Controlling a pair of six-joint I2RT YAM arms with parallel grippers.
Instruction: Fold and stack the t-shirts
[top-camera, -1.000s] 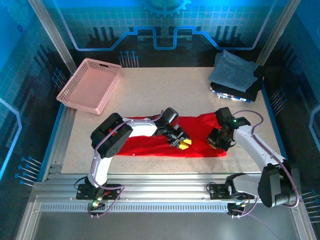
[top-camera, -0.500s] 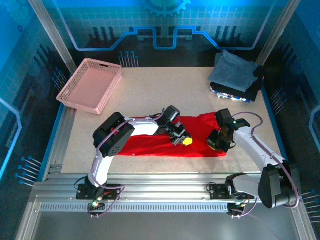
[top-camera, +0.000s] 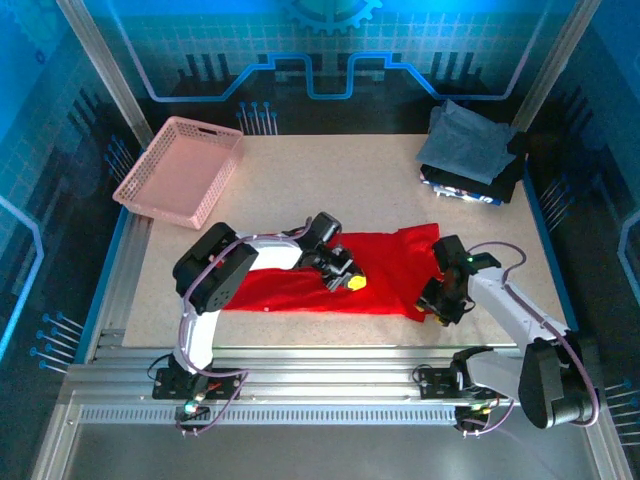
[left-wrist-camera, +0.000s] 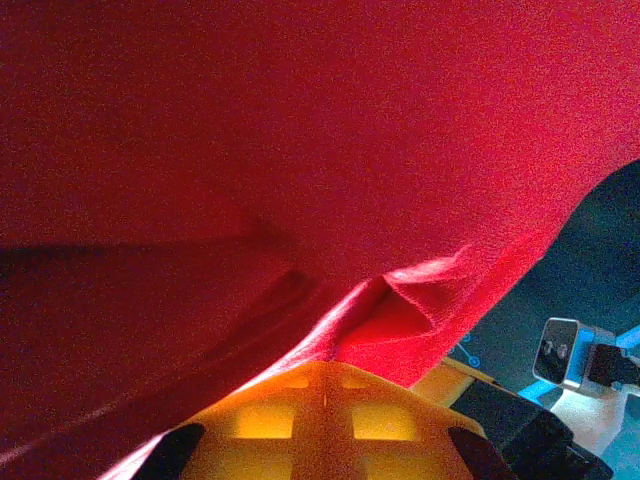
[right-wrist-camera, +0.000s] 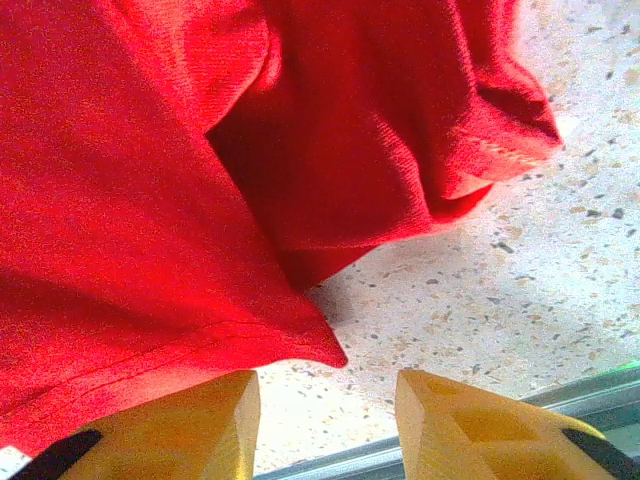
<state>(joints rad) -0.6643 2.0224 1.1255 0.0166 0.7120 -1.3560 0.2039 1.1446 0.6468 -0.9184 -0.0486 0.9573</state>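
While my left gripper is clamped shut on a pinch of the red t-shirt, spread near the front of the table, ready to drag a fold over, my right gripper sits part-open and empty beside the hem corner, leaving that side loose.

The red t-shirt drapes close to the lens in broad, shadowed folds, a creased bit of its hem pinched in the closed yellow left gripper at the bottom, a small grey block at lower right.
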